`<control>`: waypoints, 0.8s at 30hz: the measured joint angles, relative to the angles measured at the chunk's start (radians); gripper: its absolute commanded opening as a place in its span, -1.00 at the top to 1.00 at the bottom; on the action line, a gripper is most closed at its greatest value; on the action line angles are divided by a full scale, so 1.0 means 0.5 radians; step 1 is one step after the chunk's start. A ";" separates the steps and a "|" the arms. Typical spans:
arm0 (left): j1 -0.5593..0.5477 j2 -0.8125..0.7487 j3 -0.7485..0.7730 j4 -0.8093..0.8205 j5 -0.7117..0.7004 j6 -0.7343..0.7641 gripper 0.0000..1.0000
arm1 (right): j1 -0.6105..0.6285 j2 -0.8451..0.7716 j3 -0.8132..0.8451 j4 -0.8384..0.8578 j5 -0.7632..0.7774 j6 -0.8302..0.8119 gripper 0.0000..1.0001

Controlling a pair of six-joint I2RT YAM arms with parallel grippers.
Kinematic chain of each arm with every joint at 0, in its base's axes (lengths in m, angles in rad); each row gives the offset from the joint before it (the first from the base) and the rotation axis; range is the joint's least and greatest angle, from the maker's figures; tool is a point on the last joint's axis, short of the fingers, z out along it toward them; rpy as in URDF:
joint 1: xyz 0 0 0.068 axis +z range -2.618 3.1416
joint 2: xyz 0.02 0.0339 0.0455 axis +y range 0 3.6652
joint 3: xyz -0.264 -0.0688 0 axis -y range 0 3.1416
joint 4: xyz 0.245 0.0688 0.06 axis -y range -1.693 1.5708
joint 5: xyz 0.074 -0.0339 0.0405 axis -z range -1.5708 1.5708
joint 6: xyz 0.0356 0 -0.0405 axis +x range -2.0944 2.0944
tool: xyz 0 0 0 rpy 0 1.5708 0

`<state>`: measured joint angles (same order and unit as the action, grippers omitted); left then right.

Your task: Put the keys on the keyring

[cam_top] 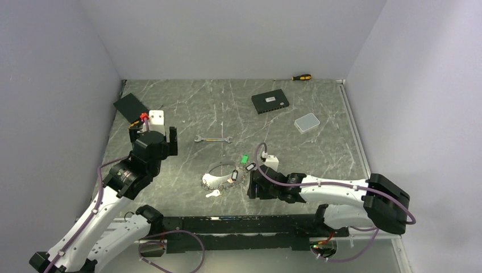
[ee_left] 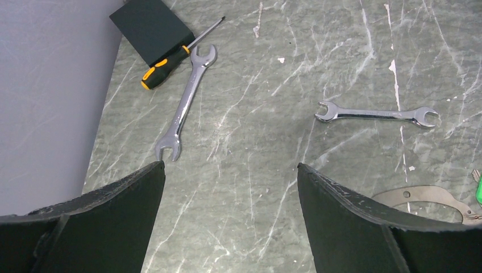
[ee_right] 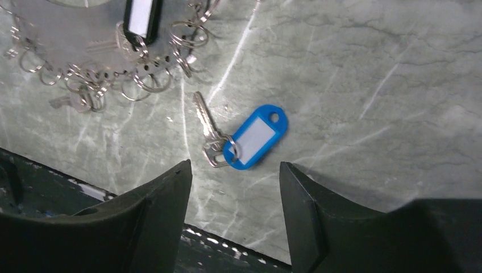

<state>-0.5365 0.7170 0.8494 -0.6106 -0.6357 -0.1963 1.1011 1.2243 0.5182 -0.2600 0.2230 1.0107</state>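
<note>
Right wrist view: right claw [ee_right: 235,169] hangs with jaws apart, gripping nothing; bare table shows in the gap.
Key: silver key [ee_right: 204,122] lies flat just ahead of that gap, touching neither finger, blade pointing away toward the keyring [ee_right: 150,67].
Tag: blue tag [ee_right: 256,136] lies beside the key, joined to it by a split ring [ee_right: 215,152].
Ring: the keyring sits farther ahead and off to one side, clear of the fingers; its perforated rim carries many small loops and a black tag [ee_right: 141,17].
Key handling: judged light, stiff, thin and slick; lying flat it offers little edge and may skid.
Tag handling: judged light plastic, thicker and less slippery; lifted by it, the key would dangle.
Hold: probably across the tag's long sides, or at the key's head, leaving the split ring free.
Keyring handling: likely stiff yet light, apt to slide when pushed; loops may tangle.
Left wrist view: left claw [ee_left: 230,170] is spread wide and empty; a spanner [ee_left: 185,105] lies ahead, and the keyring's edge shows past one finger.
</note>
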 measured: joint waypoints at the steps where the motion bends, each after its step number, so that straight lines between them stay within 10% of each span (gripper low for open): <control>1: 0.002 0.000 0.000 -0.001 -0.001 0.000 -0.81 | 0.001 -0.013 0.000 -0.021 0.000 -0.014 -0.13; 24: 0.012 0.011 0.000 0.000 -0.018 0.001 -0.82 | 0.036 0.274 0.262 -0.195 0.023 -0.562 0.28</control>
<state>-0.5304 0.7227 0.8494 -0.6106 -0.6445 -0.1959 1.1191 1.3613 0.6495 -0.3576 0.2344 0.7300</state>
